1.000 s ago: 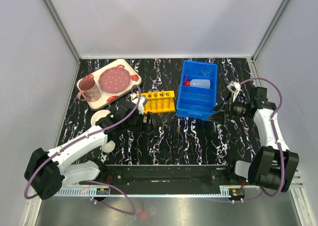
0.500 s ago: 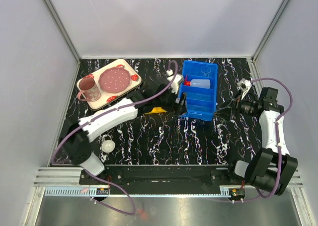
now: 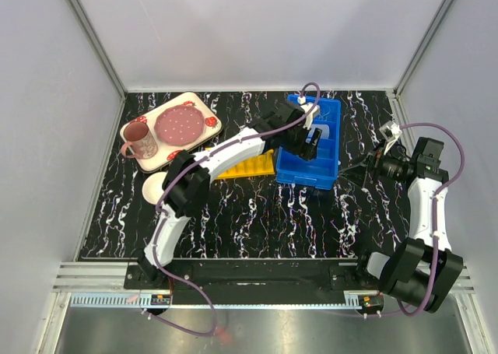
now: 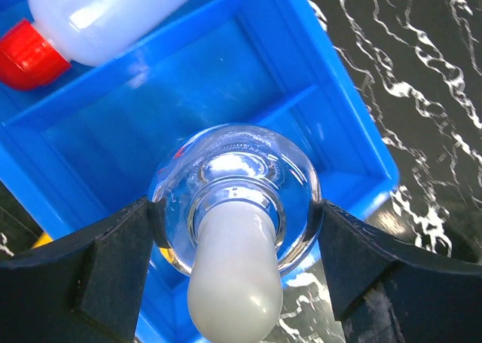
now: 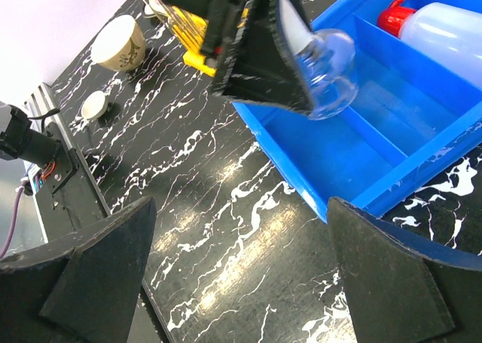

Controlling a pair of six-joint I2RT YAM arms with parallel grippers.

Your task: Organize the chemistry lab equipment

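Note:
My left gripper [image 4: 237, 234] is shut on the small clear glass flask [image 4: 237, 173], which has a white stopper, and holds it above the middle compartment of the blue bin [image 4: 331, 124]. The flask also shows in the right wrist view [image 5: 331, 71]. The red-capped squeeze bottle [image 4: 113, 15] lies in the bin's second compartment from the far end. The yellow tube rack [image 3: 253, 166] stands left of the bin, with thin test tubes [image 5: 177, 15] in it. The small white dish [image 5: 96, 104] sits near the table's front. My right gripper [image 5: 241, 267] is open and empty, right of the bin.
A strawberry tray [image 3: 204, 105] with a pink mug [image 3: 138, 140] and a plate [image 3: 180, 123] stands at the back left. A larger white bowl [image 3: 156, 187] sits at the left. The left arm [image 3: 226, 155] stretches across the rack towards the bin [image 3: 311, 167].
My left arm has swung from the table's left, past the rack, to above the blue bin with the flask. My right gripper has drawn back to the right.

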